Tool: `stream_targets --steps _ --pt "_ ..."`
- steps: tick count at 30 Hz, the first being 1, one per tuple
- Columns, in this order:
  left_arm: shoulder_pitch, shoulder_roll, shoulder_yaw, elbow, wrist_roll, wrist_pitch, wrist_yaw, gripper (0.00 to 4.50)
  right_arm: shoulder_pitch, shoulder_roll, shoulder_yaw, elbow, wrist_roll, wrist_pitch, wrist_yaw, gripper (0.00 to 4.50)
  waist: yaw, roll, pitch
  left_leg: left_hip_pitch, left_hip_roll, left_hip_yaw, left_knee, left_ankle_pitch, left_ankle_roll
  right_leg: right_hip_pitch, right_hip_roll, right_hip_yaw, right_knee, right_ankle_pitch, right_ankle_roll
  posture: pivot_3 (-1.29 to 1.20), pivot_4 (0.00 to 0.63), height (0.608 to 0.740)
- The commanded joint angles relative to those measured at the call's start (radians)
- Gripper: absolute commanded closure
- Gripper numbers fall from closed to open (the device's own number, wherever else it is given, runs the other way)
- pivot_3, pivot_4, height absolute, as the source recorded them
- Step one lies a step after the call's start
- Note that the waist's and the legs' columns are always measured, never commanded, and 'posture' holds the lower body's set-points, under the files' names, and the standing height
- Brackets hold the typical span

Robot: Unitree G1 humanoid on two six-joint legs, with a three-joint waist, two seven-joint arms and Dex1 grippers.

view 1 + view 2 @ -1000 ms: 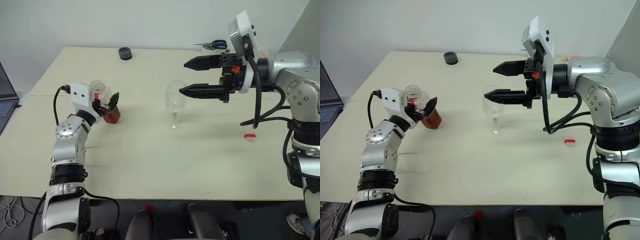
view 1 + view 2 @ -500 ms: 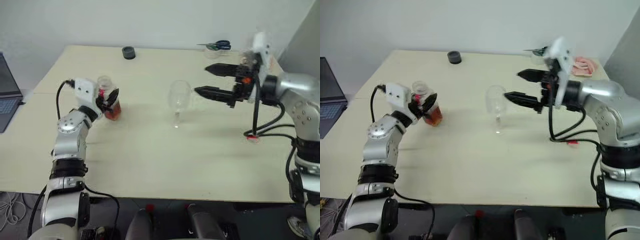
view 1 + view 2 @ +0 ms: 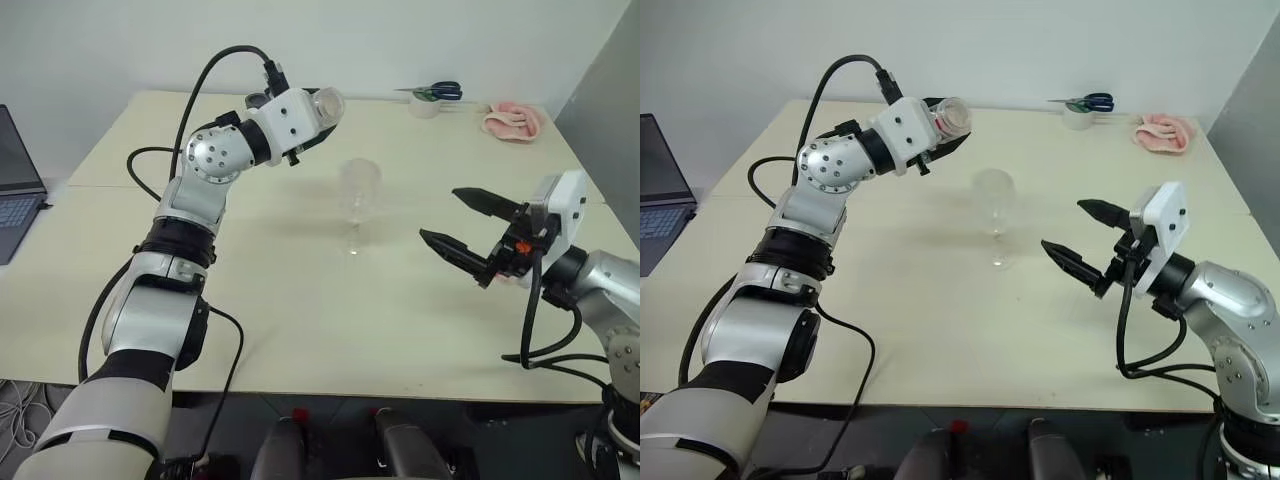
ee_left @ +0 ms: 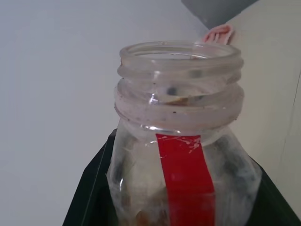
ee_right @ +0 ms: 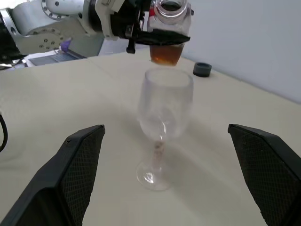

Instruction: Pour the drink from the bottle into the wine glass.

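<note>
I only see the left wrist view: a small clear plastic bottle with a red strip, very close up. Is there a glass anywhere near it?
Observer: Yes. A clear stemmed wine glass stands on the beige table, and the clear plastic bottle is held upright in the air just beyond it.
Operator: Does the bottle hold any drink?
Observer: A little reddish-amber liquid sits at its bottom.
Operator: What is the other arm doing?
Observer: The right end effector hangs open to the right of the glass, holding nothing.
</note>
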Motion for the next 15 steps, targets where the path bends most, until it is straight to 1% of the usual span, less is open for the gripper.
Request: stream_targets --steps 1,6,9,15 --pt "-0.059 0.004 -0.019 0.05 0.062 -0.119 0.07 2.68 0.027 0.009 -0.035 -0.069 -0.009 -0.062 -0.041 0.0 -0.003 0.0 0.0 0.0 0.0 0.0 0.0 0.0 0.0 0.0 0.0 0.0 0.0 0.0 0.0 0.0 0.15 0.74" --pt "-0.104 0.004 -0.08 0.119 0.173 -0.241 0.153 2.68 0.099 -0.019 -0.012 -0.129 0.009 -0.043 -0.061 0.0 0.0 0.0 0.0 -0.001 0.0 0.0 0.0 0.0 0.0 0.0 0.0 0.0 0.0 0.0 0.0 0.0 0.15 0.74" --pt "-0.124 0.012 -0.123 0.152 0.249 -0.286 0.21 2.68 0.079 -0.017 -0.015 -0.142 0.024 -0.049 -0.089 0.0 0.0 0.0 0.0 -0.001 0.0 0.0 0.001 0.0 0.0 0.0 0.0 0.0 0.0 0.0 0.001 0.0 0.15 0.74" --pt "-0.151 0.033 -0.173 0.185 0.348 -0.333 0.304 2.69 0.063 -0.029 -0.023 -0.145 0.043 -0.05 -0.11 0.0 -0.001 0.0 0.0 0.0 0.0 0.0 0.001 0.0 0.0 0.0 0.0 0.0 0.0 0.0 0.001 0.0 0.15 0.74"
